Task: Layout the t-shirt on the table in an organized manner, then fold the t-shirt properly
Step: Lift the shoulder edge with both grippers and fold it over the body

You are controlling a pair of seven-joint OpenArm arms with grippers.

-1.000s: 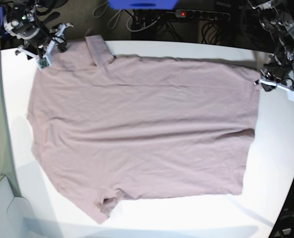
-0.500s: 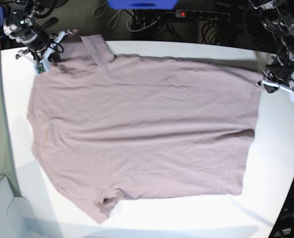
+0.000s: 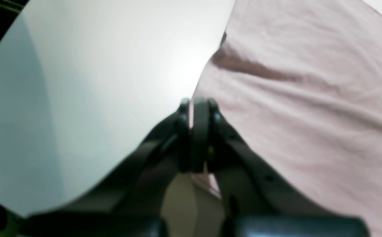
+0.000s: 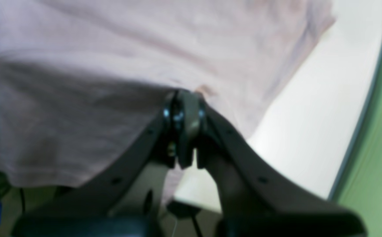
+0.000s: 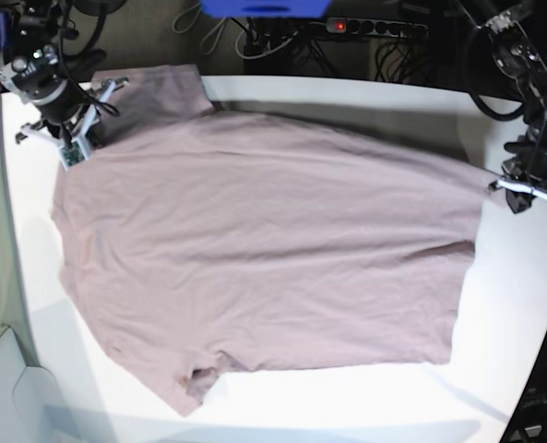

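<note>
The right jaws (image 4: 184,108) are clenched on the t-shirt (image 5: 264,249) at its shoulder by the counter's (image 5: 255,415) far left corner; the left jaws (image 3: 197,105) are clamped on the hem corner at the right edge. Spreading appears in hand; an even outward pull seems called for next; the long axis runs left-right, collar leftward.

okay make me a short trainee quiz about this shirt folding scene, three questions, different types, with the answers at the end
1. True or false: the right gripper is shut on the t-shirt.
2. Multiple choice: the left gripper holds the shirt at its A) neck, B) far hem corner, C) near sleeve.
3. Fill in: the shirt lies on a white ____.

Key: 1 true. 2 B. 3 table.
</note>
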